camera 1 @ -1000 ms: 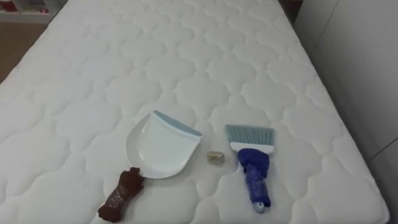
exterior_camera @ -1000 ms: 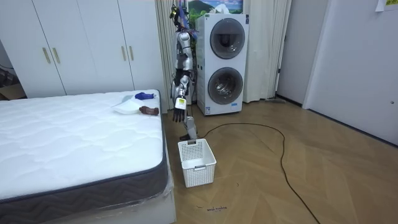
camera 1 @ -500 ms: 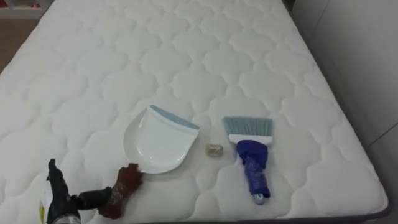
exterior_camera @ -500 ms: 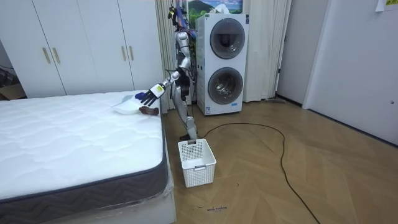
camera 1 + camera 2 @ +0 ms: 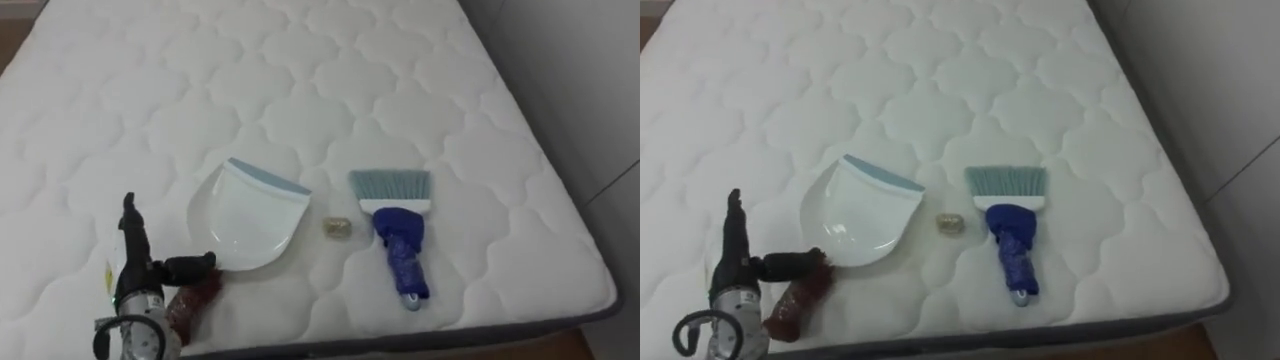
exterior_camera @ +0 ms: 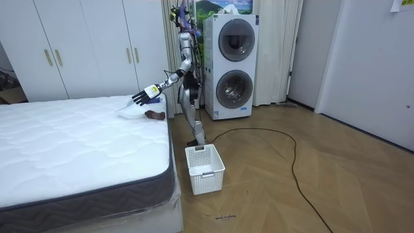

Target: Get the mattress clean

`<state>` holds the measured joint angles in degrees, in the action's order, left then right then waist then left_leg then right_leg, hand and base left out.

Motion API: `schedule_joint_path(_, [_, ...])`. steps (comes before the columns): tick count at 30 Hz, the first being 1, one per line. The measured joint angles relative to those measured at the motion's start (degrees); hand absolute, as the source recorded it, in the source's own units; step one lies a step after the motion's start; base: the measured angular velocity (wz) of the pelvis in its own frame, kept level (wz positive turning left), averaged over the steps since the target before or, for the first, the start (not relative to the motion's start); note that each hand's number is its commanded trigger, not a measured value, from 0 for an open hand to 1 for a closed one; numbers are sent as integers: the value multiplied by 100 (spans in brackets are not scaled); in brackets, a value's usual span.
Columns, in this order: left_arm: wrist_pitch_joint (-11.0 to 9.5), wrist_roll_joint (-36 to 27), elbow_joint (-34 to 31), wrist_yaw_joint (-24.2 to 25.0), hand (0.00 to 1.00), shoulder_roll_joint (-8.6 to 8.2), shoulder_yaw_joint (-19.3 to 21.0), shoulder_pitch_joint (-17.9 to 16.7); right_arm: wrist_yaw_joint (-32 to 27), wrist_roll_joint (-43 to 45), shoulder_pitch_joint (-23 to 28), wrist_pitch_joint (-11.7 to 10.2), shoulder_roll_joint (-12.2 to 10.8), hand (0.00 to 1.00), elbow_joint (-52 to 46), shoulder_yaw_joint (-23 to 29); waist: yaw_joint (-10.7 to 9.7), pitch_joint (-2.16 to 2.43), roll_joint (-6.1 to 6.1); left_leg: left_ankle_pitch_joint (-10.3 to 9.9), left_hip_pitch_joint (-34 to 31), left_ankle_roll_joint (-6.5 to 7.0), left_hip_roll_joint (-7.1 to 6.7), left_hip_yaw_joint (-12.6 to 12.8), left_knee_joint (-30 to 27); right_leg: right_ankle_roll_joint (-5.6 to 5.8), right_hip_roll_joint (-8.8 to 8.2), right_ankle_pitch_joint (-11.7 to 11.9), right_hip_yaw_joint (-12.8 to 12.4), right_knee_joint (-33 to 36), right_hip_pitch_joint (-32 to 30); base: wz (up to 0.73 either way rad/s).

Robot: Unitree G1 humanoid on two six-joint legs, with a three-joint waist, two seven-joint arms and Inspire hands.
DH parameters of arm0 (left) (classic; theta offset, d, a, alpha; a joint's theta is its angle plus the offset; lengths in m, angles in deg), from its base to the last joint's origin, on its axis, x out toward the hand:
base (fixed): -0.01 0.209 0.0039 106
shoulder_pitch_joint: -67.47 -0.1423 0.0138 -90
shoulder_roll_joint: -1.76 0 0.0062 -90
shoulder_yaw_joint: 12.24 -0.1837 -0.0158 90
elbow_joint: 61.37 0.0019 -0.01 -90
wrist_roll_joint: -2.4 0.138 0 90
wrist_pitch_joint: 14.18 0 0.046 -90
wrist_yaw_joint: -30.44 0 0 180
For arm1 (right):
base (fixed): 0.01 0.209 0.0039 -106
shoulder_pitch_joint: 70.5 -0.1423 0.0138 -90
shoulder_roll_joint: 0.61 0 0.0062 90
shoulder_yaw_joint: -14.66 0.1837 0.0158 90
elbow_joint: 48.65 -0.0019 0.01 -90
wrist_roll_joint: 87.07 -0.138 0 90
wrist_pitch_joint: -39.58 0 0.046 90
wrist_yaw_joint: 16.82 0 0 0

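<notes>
At the bed's near edge, my left robot hand is spread wide and holds nothing, its thumb above the brown handle of the white dustpan. Rightward lie a small scrap, then the blue brush.

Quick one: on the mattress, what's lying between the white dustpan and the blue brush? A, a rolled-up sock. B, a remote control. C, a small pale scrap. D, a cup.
C: a small pale scrap lies on the mattress in the gap between the white dustpan and the blue brush, touching neither.
</notes>
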<state>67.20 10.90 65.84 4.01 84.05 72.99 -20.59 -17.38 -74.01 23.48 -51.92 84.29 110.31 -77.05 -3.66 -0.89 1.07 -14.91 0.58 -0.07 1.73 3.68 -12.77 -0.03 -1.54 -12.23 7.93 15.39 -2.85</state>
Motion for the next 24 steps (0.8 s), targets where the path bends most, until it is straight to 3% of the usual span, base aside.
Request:
schedule_joint_path(10, [-80, -171, 1050, -1, 0, -8, -245, 384, -316, -974, -260, -111, 61, 0, 61, -413, -76, -9, 42, 17, -678, 8, -40, -2, -203, 0, -70, 1, -5, 225, -694, 0])
schedule_joint_path(14, [-137, -158, 1694, -2, 0, -17, -231, 722, -428, -1170, -662, -273, 48, 0, 396, -518, -89, -48, 94, 18, -806, 11, -49, 8, -222, 0, -92, 1, 3, 349, -900, -12])
schedule_joint_path(19, [-150, -160, 2254, 1, 0, -18, -240, 932, -462, -1196, -963, -271, 54, 0, 519, -824, -79, -83, 86, 19, -1013, 12, -41, 7, -351, -1, -103, 0, 3, 575, -1156, -1])
schedule_joint_path(21, [-149, -168, 2360, 4, 0, -17, -240, 949, -502, -1339, -1083, -272, 56, 0, 521, -981, -80, -124, 52, 17, -1288, 12, -49, 26, -681, -1, -150, 0, 7, 771, -1359, 2])
schedule_joint_path(24, [-149, -178, 2468, 4, 0, -12, -239, 1033, -576, -1370, -1200, -273, 54, 0, 506, -1120, -72, -143, 42, 16, -1628, 12, -54, 23, -992, -1, -195, 0, 4, 922, -1597, 10])
